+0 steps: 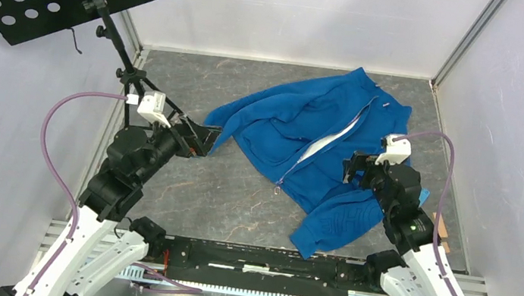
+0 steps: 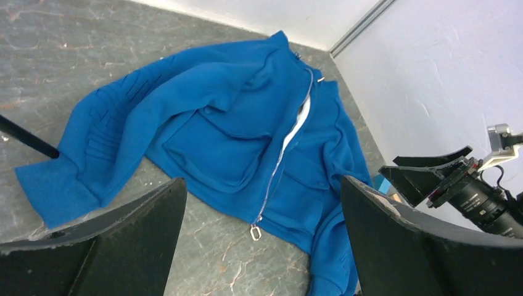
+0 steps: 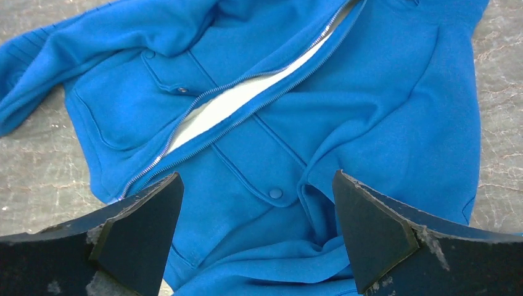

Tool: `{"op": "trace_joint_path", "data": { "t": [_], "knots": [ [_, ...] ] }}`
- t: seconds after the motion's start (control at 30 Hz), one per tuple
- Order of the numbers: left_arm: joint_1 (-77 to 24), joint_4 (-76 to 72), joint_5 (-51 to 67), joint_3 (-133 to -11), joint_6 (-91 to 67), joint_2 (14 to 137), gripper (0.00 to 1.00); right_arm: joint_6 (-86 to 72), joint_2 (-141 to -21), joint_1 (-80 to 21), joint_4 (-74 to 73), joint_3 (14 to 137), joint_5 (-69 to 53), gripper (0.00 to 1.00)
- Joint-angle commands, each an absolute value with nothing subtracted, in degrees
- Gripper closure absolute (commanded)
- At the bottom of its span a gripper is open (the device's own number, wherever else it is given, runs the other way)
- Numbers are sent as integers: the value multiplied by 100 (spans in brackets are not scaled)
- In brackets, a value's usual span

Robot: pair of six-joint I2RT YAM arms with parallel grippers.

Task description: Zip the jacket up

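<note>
Table (image 1: pixel 237 198): grey, lies under the jacket.

Jacket (image 1: pixel 300 122): blue, spread front-up and rumpled on the far right part of the table. Collar points to the far wall and the hem faces the arms. One sleeve (image 1: pixel 248 112) trails off the jacket's left side. The other sleeve (image 1: pixel 333 222) is bunched at the jacket's near right corner.

Left gripper (image 2: pixel 263 185): hangs just off the cuff of the jacket's left sleeve. Jaws stand wide apart with nothing between them. It is not touching the cloth as far as can be seen.

Right gripper (image 3: pixel 258 174): hovers over the jacket's right front panel, near the hem. Jaws likewise stand wide apart and hold nothing.

Zipper (image 2: pixel 271 179): runs down the middle of the jacket from collar to hem. The two rows of teeth part along the mid-section.

Lining (image 3: pixel 228 105): shows as a pale wedge in that gap at the jacket's centre, so the front is open there.

Pull (image 2: pixel 255 232): a small metal ring at the jacket's hem, resting on the table just below the cloth. The two rows appear to meet there, so the slider looks seated at the bottom. This is too small to be sure.

Progress: judged to be at the start. No run of closed zip is apparent. What is left is to pin the hem beside the pull, grip the pull and draw it the jacket's whole length to the collar.
</note>
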State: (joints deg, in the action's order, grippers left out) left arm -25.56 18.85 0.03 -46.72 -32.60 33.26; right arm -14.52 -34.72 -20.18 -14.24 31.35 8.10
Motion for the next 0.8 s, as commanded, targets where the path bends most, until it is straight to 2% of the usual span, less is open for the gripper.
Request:
{"op": "trace_joint_path", "data": {
  "t": [0.0, 0.2, 0.33, 0.47, 0.6, 0.67, 0.77],
  "knots": [
    [-2526, 2335, -26, -4814, -3361, 3598, 0, -1162, -3808, -2023, -1633, 3163, 851, 3],
    [-2523, 2523, 1062, -5240, -3154, 4649, 0, -802, -4951, -2020, -1564, 3207, -431, 3],
    [-2530, 2658, 2048, -5732, -2980, 5813, 0, -1203, -5612, -2042, -906, 2994, -1645, 3],
    [-2660, 2781, 2798, -6265, -2882, 7019, 0, -1864, -6126, -2181, -387, 2928, -1982, 3],
    [-3274, 2738, 2324, -6731, -2725, 7892, 8, -2501, -6403, -2206, -181, 2909, -1816, 3],
    [-3625, 2682, 2090, -6977, -2606, 8278, 18, -2653, -6487, -2201, -307, 2939, -1617, 3],
    [-4054, 2607, 1785, -7325, -2423, 8914, 27, -2465, -6518, -2196, -683, 3007, -1209, 3]
  ]
}}
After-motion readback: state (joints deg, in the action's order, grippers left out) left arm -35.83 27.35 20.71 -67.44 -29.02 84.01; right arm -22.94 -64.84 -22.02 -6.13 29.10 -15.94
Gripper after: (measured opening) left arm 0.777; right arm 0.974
